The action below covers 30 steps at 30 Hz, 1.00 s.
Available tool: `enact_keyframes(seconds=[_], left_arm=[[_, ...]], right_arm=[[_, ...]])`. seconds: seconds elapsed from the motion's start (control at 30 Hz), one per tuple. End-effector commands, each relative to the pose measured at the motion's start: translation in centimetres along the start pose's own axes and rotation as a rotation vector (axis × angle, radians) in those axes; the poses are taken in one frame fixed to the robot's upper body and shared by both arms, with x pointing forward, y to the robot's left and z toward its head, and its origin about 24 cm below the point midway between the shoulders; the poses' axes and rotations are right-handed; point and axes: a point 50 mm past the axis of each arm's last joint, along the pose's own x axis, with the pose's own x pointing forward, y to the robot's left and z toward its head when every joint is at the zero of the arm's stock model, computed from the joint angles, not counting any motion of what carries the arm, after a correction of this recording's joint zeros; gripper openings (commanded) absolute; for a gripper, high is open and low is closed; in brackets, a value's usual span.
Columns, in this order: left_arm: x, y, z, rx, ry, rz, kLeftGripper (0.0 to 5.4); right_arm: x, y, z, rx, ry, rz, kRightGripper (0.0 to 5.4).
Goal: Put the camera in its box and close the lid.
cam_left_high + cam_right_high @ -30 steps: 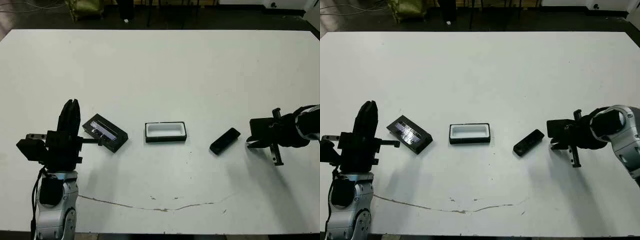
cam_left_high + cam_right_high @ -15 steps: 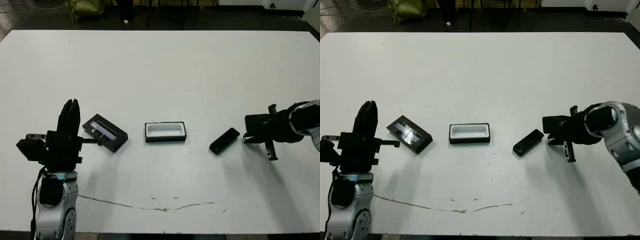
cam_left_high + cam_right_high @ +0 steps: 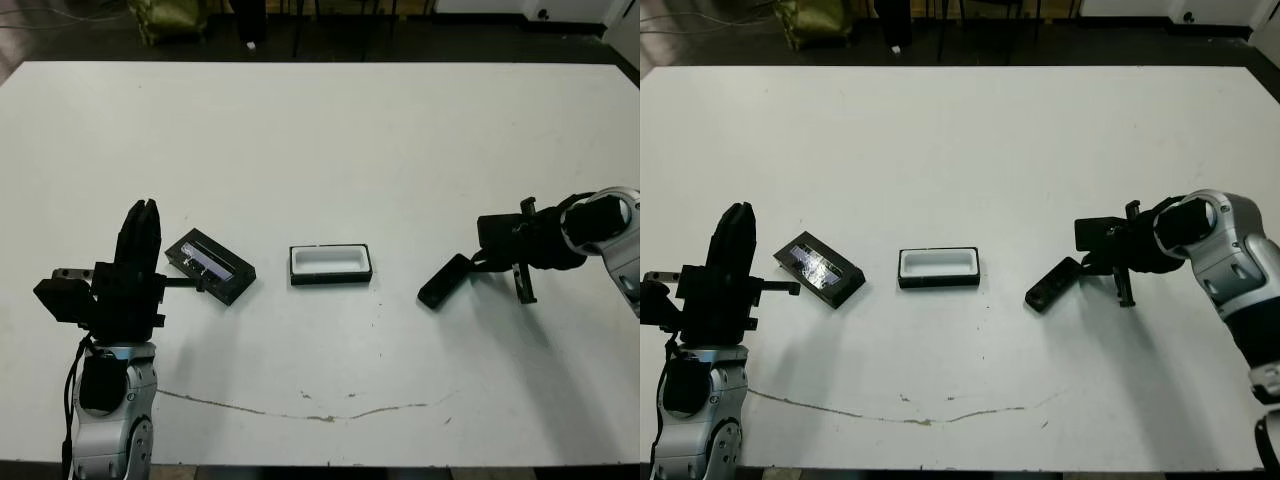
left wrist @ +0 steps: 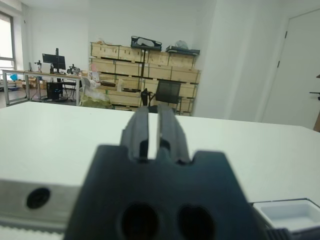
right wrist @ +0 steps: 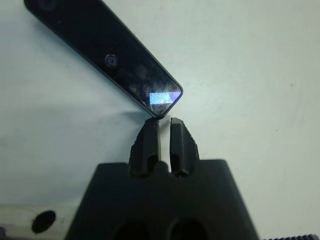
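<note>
Right gripper [image 5: 164, 121] at the camera's corner, jaws nearly pressed together.

The glossy black bar of the camera [image 3: 448, 281] lies flat on the smooth white worktop [image 3: 330, 140], right of the white-lined box [image 3: 331, 264]; jaws this narrow would likely shove or spin the slick bar rather than straddle it. The lid [image 3: 210, 266], flat with a silvery strip, sits by the left gripper [image 4: 154, 126], jaws close together, holding nothing.

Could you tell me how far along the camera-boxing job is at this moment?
Nothing is done yet: the box sits open and empty, and the lid lies apart beside it. In hand: the right tool is at the camera's end, not gripping. Left: grasp, place in the box, close the lid.
</note>
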Motion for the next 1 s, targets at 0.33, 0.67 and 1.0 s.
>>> enact_keyframes(seconds=[0.33, 0.67, 1.0], left_arm=[[-0.5, 0.1, -0.7, 0.002, 0.033, 0.021, 0.03], [-0.5, 0.1, -0.7, 0.006, 0.034, 0.014, 0.03], [-0.6, 0.1, -0.7, 0.009, 0.032, 0.021, 0.03]], right_arm=[[5.0, 1.0, 0.0, 0.054, -0.024, 0.153, 0.0], [5.7, 0.2, 1.1, 0.039, -0.097, 0.162, 0.0], [6.4, -0.5, 2.0, 0.02, -0.092, 0.167, 0.0]])
